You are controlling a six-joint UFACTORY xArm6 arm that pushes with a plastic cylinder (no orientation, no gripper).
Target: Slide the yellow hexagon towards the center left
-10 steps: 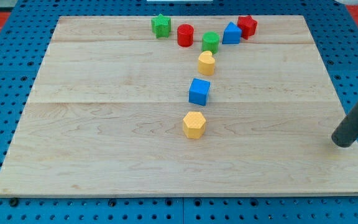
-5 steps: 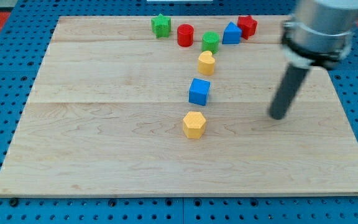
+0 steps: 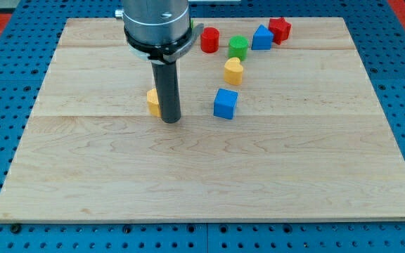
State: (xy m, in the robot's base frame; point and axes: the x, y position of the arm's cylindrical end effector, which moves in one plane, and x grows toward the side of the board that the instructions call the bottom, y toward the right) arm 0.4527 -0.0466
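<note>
The yellow hexagon (image 3: 152,101) lies left of the board's middle, mostly hidden behind my rod. My tip (image 3: 171,119) rests on the board right against the hexagon's right side, at the hexagon's lower right. The blue cube (image 3: 225,103) sits to the right of my tip, apart from it.
A second yellow block (image 3: 233,71) lies above the blue cube. Near the view's top are a red cylinder (image 3: 209,39), a green cylinder (image 3: 238,47), a blue block (image 3: 261,37) and a red block (image 3: 280,29). A green block is hidden behind the arm. The wooden board (image 3: 83,176) sits on a blue pegboard.
My tip swept from the view's right across to left of the middle. The yellow hexagon slid up and left from below the blue cube to its present spot.
</note>
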